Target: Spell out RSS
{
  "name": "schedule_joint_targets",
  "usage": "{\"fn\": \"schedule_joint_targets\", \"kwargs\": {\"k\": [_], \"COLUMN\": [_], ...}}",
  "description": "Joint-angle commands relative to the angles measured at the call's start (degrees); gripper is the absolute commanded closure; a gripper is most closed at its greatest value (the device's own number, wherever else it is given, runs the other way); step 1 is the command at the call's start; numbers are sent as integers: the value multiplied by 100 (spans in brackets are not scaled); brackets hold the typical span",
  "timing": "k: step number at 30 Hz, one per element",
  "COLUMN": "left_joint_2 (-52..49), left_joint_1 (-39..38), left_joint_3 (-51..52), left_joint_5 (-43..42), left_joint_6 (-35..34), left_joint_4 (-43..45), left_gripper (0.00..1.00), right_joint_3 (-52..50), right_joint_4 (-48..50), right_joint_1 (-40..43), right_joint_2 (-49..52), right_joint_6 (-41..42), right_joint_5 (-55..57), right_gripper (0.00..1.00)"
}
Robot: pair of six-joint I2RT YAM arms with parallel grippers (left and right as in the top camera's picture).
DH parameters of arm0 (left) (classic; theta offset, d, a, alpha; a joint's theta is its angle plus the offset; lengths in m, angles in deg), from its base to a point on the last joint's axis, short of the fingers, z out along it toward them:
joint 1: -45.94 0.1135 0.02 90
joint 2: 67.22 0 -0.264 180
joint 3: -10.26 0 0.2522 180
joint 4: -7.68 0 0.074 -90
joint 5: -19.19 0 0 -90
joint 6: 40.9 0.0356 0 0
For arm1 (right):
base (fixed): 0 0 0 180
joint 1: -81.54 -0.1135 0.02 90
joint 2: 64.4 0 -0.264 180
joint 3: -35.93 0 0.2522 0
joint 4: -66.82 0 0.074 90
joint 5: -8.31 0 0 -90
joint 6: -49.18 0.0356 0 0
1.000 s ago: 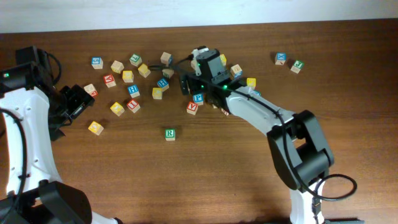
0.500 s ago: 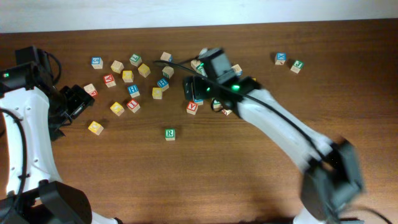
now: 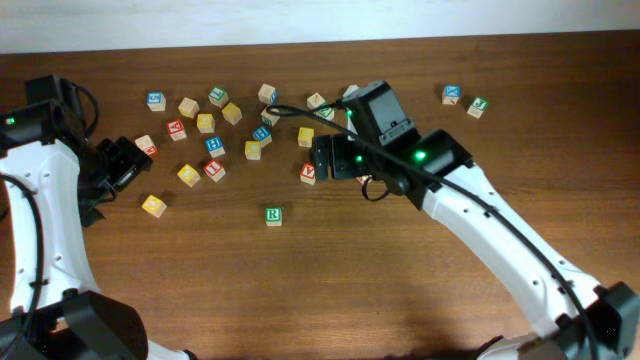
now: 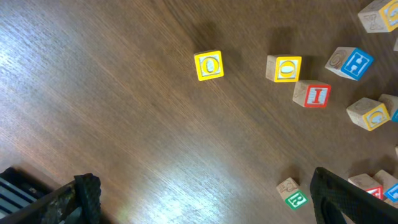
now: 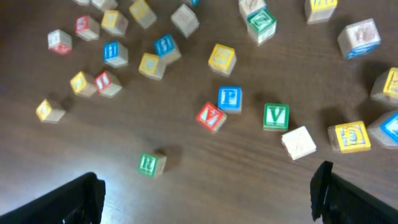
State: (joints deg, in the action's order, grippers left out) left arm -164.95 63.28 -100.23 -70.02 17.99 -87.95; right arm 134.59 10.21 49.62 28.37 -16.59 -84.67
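table (image 3: 330,290) of dark wood. green r cube (image 3: 273,215) sits alone on bare wood, near side of the scattered cluster, r face up, nothing touching it. left gripper (image 4: 202,180) at the left side, fingers spread wide, empty. right gripper (image 5: 210,177) over the cluster's middle, above a red cube (image 5: 210,116) and blue p cube (image 5: 229,98), fingers likewise wide apart, empty. several yellow cubes (image 5: 222,57) in the cluster; letters too blurred to tell which carry s.

Wooden table (image 3: 300,290) carries scattered letter cubes (image 3: 213,145); R cube (image 3: 273,215) lies apart.
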Motion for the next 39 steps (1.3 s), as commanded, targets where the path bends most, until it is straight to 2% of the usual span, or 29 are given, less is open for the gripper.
{"fn": "schedule_joint_targets", "kwargs": {"k": [1,6,10,13,15,18,20,21,22,24,25,28,29,30,31,37,38,39], "left_joint_2": [35,35,35,35,35,35,35,35,35,35,35,35,35,35,35,35,35,35], "left_joint_1": [9,9,9,9,9,9,9,9,9,9,9,9,9,9,9,9,9,9], "left_joint_3": [7,7,7,7,7,7,7,7,7,7,7,7,7,7,7,7,7,7], "left_joint_5": [2,2,2,2,2,2,2,2,2,2,2,2,2,2,2,2,2,2], "left_joint_6": [-57,-57,-57,-57,-57,-57,-57,-57,-57,-57,-57,-57,-57,-57,-57,-57,-57,-57], "left_joint_4": [-9,-9,-9,-9,-9,-9,-9,-9,-9,-9,-9,-9,-9,-9,-9,-9,-9,-9], "left_gripper": [1,1,1,1,1,1,1,1,1,1,1,1,1,1,1,1,1,1], "right_joint_3": [13,13,15,13,13,13,13,13,55,229,229,229,232,234,234,234,243,315], "right_joint_4": [538,2647,3206,3112,2673,1456,1353,1725,2251,2970,3506,4402,4579,4706,4715,4594,4527,4492], "right_joint_1": [-20,-22,-7,-2,7,17,15,13,13,7,7,46,44,20,2,0,2,2], "right_joint_2": [328,1464,2284,2271,2271,2273,2273,2275,2273,2282,2396,3018,3263,3543,3716,3864,3862,3856], "right_joint_6": [9,-98,-15,-15,-15,-15,70,-42,-540,-927,-925,-922,-918,-833,-737,-726,-726,-726], "right_joint_5": [96,-302,-459,-855,-1204,-1143,-1349,-1307,-1283,-136,487,647,634,608,634,627,629,629], "right_gripper": [2,2,2,2,2,2,2,2,2,2,2,1,4,16,21,42,52,59]}}
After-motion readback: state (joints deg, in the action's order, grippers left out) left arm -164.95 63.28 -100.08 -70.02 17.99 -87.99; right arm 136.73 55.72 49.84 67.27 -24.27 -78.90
